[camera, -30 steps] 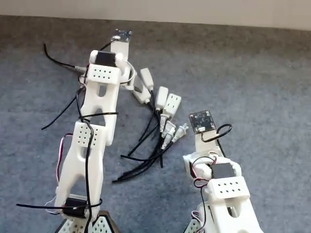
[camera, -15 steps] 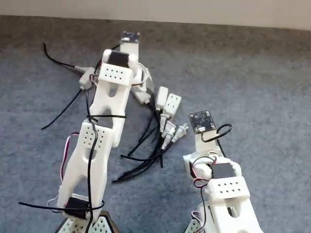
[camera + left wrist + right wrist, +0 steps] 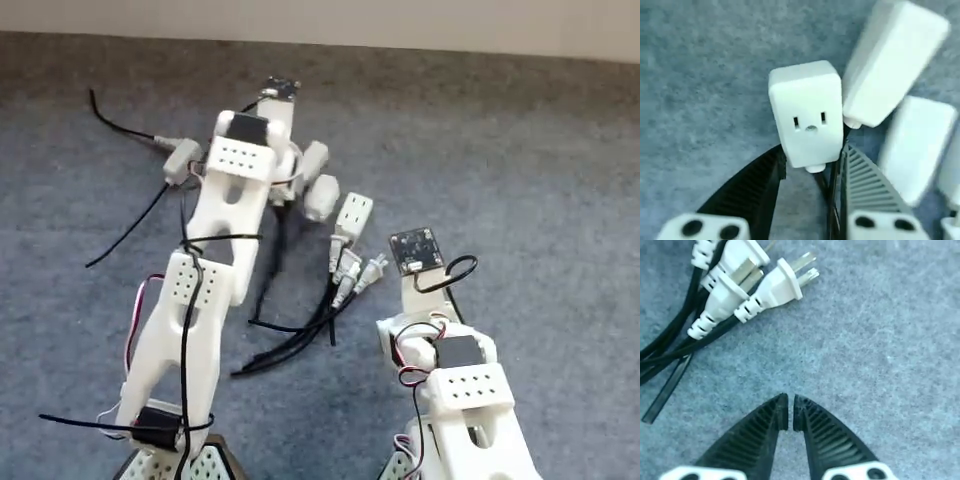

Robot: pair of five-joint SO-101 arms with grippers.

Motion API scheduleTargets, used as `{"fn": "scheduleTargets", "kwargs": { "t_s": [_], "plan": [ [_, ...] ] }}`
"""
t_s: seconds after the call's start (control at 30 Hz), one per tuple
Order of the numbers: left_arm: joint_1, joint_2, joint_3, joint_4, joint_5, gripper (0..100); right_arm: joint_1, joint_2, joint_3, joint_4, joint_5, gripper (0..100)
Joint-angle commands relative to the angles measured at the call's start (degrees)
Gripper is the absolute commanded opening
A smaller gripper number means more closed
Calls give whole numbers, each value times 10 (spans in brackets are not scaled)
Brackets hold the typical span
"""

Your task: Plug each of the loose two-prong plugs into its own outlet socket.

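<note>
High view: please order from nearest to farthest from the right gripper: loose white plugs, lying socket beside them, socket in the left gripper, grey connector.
1. Loose white plugs, just ahead of the right gripper.
2. Lying socket, just beyond the plugs.
3. Held socket, in the left gripper, farther left.
4. Grey connector, at the far left.

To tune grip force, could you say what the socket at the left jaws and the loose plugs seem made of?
Socket: apparently hard white plastic, smooth, matte, crisp moulded slots. Plugs: likely white moulded plastic, ribbed collars; prongs look metal, shiny.
</note>
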Motion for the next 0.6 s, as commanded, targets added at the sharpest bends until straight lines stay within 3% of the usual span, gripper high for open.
{"fn": "scheduleTargets", "kwargs": {
  "t_s": [0.0, 0.13, 0.43, 0.57],
  "plan": [
    [-44, -26, -30, 21, -79, 109, 7, -12, -3, -7, 4, 33],
    [-51, -71, -34, 25, -201, 109, 5, -11, -3, -7, 4, 33],
    [-65, -182, -32, 25, -390, 109, 5, -10, -3, -7, 4, 33],
    [-77, -183, 13, 25, -414, 113, 5, -10, -3, -7, 4, 33]
  ]
}}
